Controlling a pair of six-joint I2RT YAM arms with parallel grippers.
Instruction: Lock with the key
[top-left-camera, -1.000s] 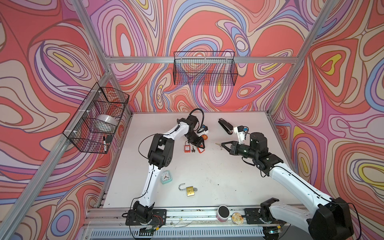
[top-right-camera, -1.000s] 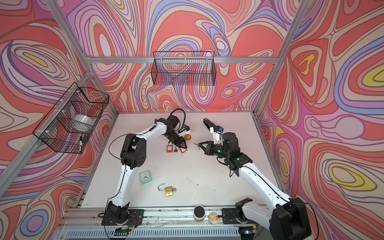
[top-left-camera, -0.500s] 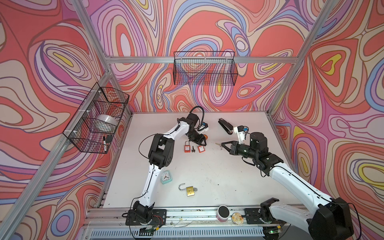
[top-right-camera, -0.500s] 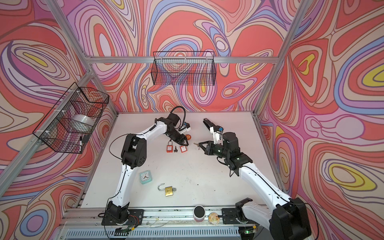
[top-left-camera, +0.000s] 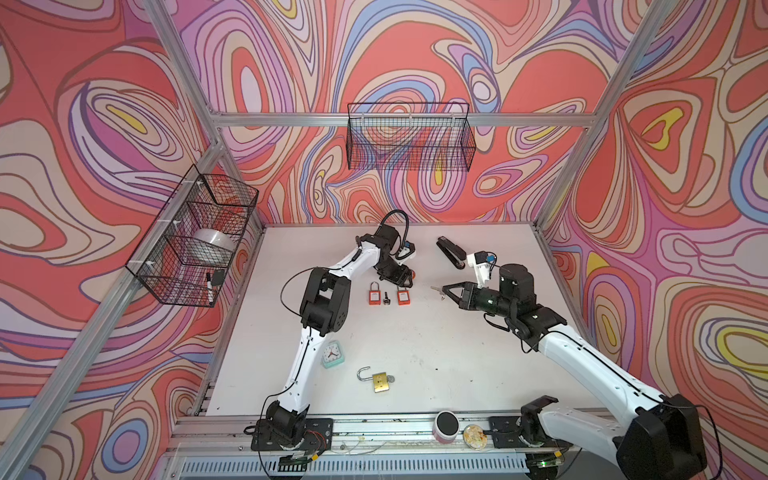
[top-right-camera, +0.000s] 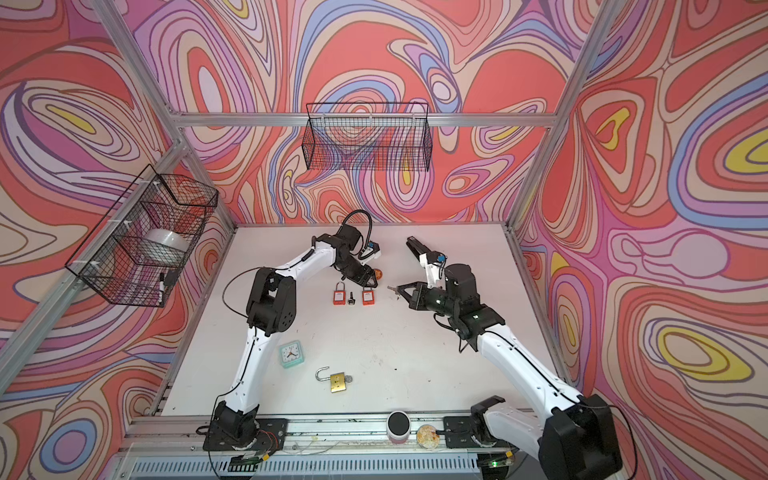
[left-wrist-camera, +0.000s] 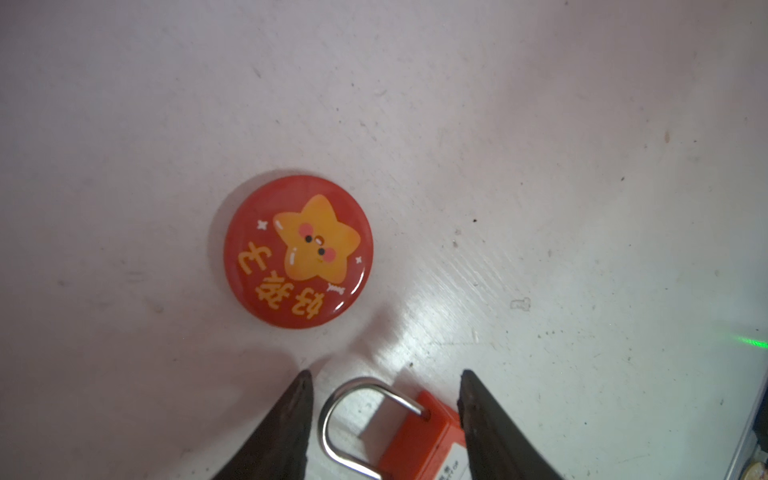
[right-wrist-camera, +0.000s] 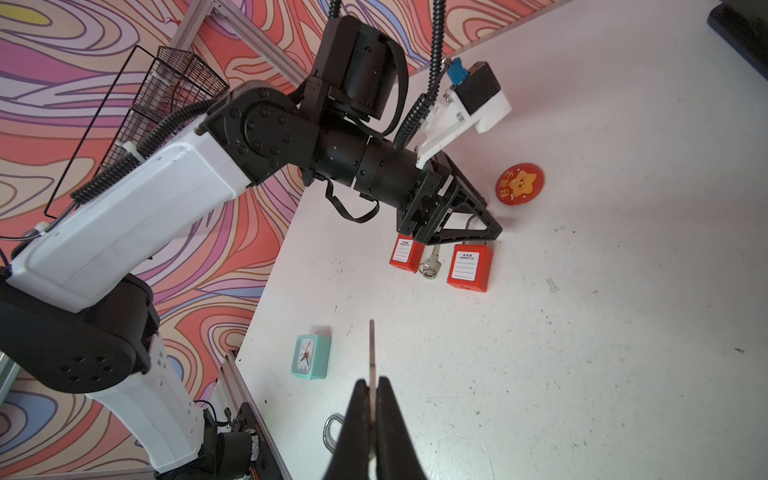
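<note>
Low over the rear half of the surface (top-left-camera: 436, 353) with the left gripper (left-wrist-camera: 384, 374), fingers (left-wrist-camera: 286, 424) apart and straddling the steel shackle of a red padlock (left-wrist-camera: 419, 444). Contact with the lock body: not to be told from the wrist view. Just past the fingertips, a round red star badge (left-wrist-camera: 298, 251), close to the shackle but apart from it. Beside that lock, a second red padlock (top-left-camera: 374, 296), and between the two a spare key (top-left-camera: 386, 298), flat on the surface and close to both.

Across an open gap of bare surface, level with these locks, the right gripper (top-left-camera: 445, 289), fingers pressed together on the head end of a key (right-wrist-camera: 372, 345). Blade jutting forward toward the left arm, clear above the surface.

Behind the right wrist, a black stapler (top-left-camera: 451, 252), near the back edge yet short of the wall.

Toward the front, wide bare room in the middle, broken only by a brass padlock (top-left-camera: 381, 381) with its shackle swung open and a mint alarm clock (top-left-camera: 333, 354) just beside the left arm's white link. Both well short of the front edge. Bare surface also under and around the outstretched right arm, up to the right-hand frame.

Beyond the front edge, on the aluminium rail, a pink cup (top-left-camera: 446, 424) and a small round dish (top-left-camera: 473, 436).

High on the walls, a back wire basket (top-left-camera: 409, 141) and a side wire basket (top-left-camera: 195, 232), both well above the surface.
</note>
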